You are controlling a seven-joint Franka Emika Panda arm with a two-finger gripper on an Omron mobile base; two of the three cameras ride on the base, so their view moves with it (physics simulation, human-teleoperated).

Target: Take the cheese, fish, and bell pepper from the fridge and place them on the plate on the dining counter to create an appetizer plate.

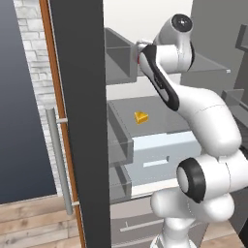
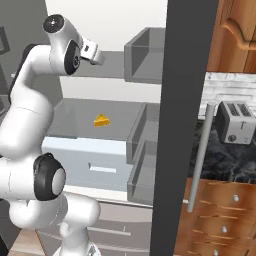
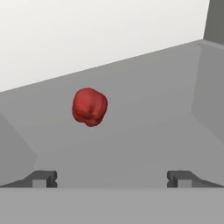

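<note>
One item sits squarely in the robot's sights: the bell pepper [image 3: 89,106], resting on a grey upper shelf [image 3: 144,131] of the open fridge [image 1: 145,29], ahead of the gripper [image 3: 112,178] and a little left of its centreline. The claw is spread wide with nothing between its dark fingertips [image 3: 43,178], not yet near the fruit. Lower down, the cheese [image 1: 141,116] waits on another shelf (a small yellow wedge, well apart from the arm). A clean pick likely calls for shifting the hand left until the pepper lies between the fingers, then advancing low along the shelf and closing across its widest part, since a round, lumpy body could roll away.
</note>
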